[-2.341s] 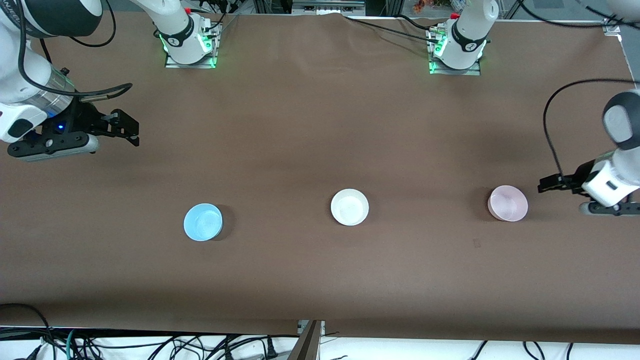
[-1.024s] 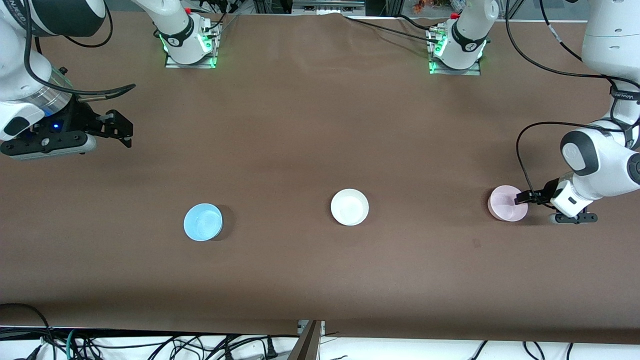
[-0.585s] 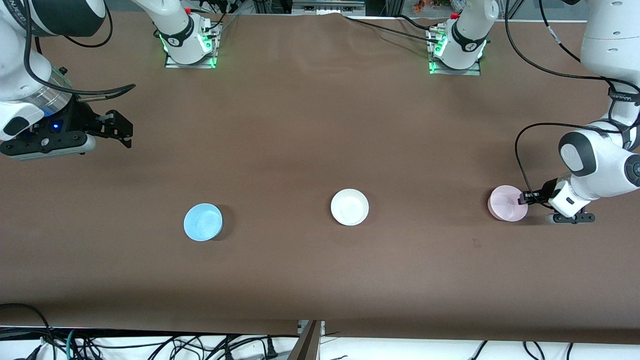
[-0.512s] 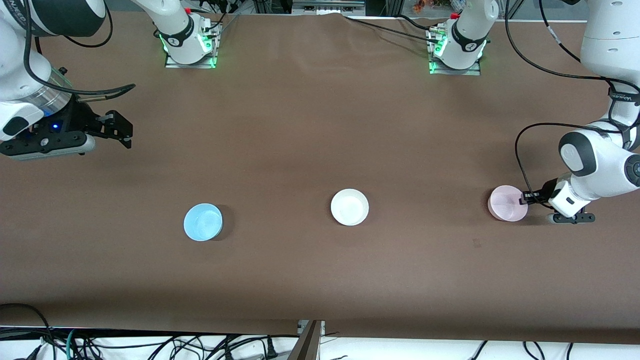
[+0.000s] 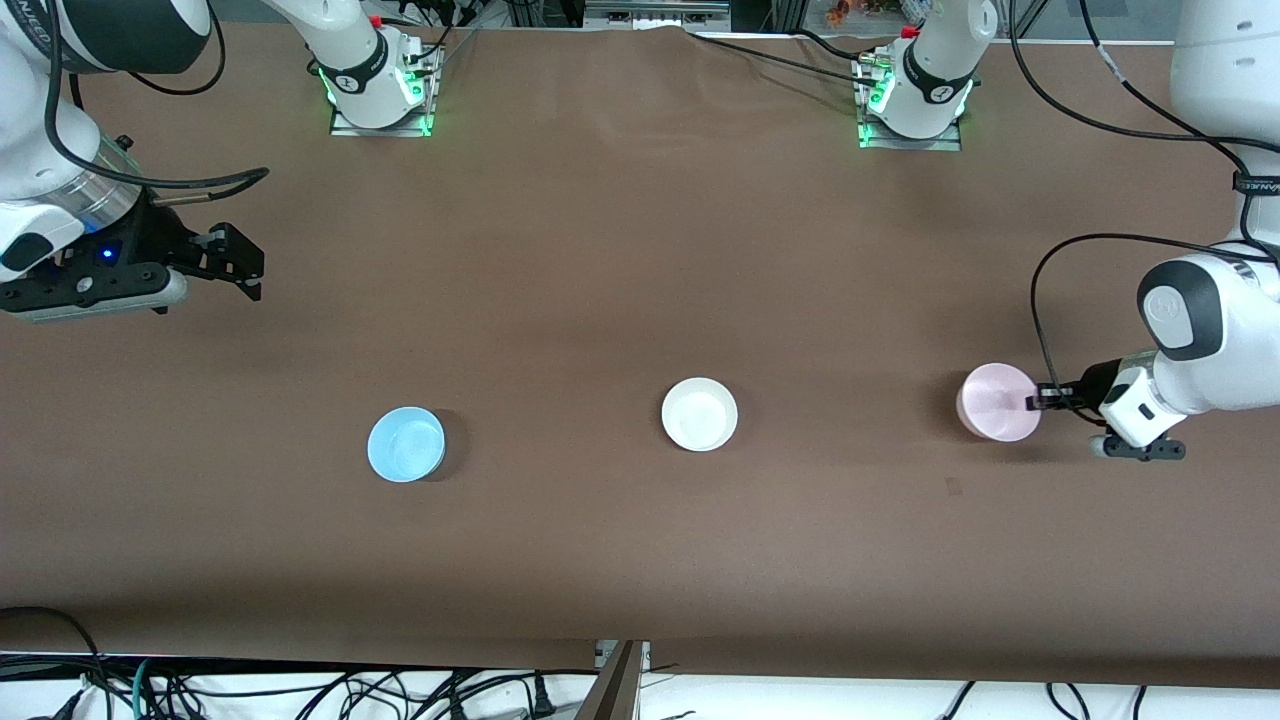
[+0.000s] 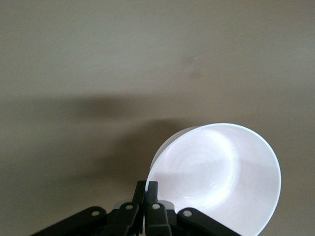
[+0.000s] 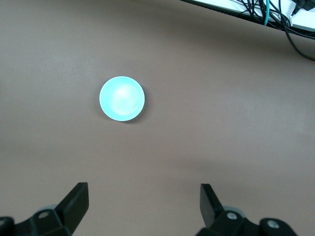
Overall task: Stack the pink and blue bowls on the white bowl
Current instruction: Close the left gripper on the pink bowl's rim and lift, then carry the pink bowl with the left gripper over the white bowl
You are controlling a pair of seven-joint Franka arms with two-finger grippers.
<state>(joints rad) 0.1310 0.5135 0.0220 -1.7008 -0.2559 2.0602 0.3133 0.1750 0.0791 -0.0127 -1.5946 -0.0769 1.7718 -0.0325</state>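
The pale pink bowl [image 5: 998, 402] is at the left arm's end of the table, tilted, with a shadow under it. My left gripper [image 5: 1035, 401] is shut on its rim, one finger inside and one outside; in the left wrist view the gripper [image 6: 146, 189] pinches the edge of the pink bowl [image 6: 216, 182]. The white bowl [image 5: 699, 413] sits mid-table. The light blue bowl [image 5: 406, 444] rests toward the right arm's end. My right gripper [image 5: 250, 268] waits open and empty in the air above the table's end, and its wrist view shows the gripper [image 7: 145, 196] looking down on the blue bowl [image 7: 122, 98].
The two arm bases [image 5: 378, 95] [image 5: 915, 105] stand along the table's edge farthest from the front camera. Cables [image 5: 300, 690] lie below the nearest edge. Bare brown tabletop [image 5: 850, 420] lies between the pink and white bowls.
The left gripper closed on the pink bowl's rim, and the bowl has shifted a little toward the white bowl. The right arm has hardly moved.
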